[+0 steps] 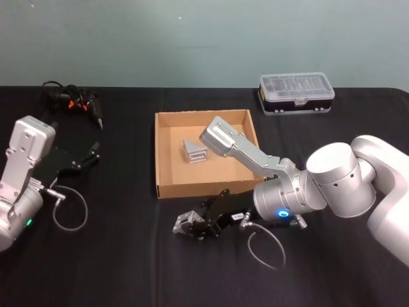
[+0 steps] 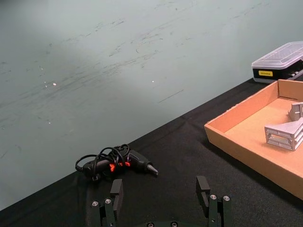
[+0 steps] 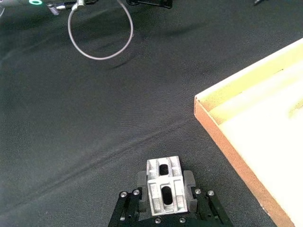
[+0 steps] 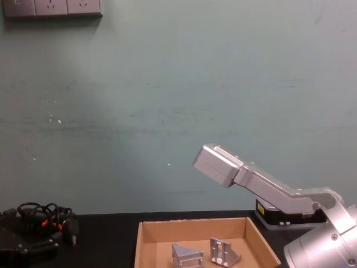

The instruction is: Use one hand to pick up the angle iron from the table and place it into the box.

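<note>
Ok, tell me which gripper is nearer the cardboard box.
Right. The right gripper, shut on an angle iron, sits just in front of the box near its front wall. The left gripper is open, off to the box's left side.

black table (image 1: 128, 268) carries box (image 1: 167, 189), plastic case (image 1: 296, 93), corded tool (image 1: 71, 101).

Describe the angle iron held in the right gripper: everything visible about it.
The angle iron is a small silver-grey metal bracket, cast-looking, with ribbed edges and two dark oblong slots in its upward face. It sits clamped between the black fingers of the right gripper, one finger against each side. In the head view it sticks out of the gripper's tip over the black table, in front of the cardboard box and outside it. Whether it touches the cloth cannot be told.
</note>
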You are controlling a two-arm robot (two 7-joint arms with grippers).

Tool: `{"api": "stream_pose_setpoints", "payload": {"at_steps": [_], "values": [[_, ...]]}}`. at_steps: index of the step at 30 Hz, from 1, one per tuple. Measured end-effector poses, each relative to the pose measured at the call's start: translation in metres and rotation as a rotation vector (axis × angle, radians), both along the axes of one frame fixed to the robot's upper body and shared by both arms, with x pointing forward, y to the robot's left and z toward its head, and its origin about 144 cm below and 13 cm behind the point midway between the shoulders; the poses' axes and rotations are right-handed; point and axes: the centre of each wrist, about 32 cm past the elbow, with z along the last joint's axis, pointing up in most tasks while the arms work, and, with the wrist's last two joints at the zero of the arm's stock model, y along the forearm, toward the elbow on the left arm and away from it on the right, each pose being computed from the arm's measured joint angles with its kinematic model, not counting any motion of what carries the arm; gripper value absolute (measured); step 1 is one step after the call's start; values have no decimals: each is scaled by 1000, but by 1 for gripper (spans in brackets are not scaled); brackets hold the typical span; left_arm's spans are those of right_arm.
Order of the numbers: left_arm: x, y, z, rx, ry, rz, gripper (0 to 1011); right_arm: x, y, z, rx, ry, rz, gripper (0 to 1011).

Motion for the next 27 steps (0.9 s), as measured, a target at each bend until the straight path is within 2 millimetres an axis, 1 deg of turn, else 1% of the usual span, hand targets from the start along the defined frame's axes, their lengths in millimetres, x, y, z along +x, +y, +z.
{"api": "stream_pose_setpoints", "payload": {"at_steps": [9, 12, 16, 21, 27], "values": [[0, 0, 0, 0, 0, 0, 1011, 0, 0, 0, 0, 0, 0, 461], [0, 0, 0, 0, 0, 0, 1011, -3, -1, 3, 6, -17, -3, 461], [0, 0, 0, 0, 0, 0, 1011, -8, -2, 11, 25, -57, -13, 461], [0, 0, 0, 0, 0, 0, 1011, -15, -3, 28, 70, -125, -28, 461], [0, 0, 0, 0, 0, 0, 1011, -14, -4, 44, 122, -194, -63, 461]]}}
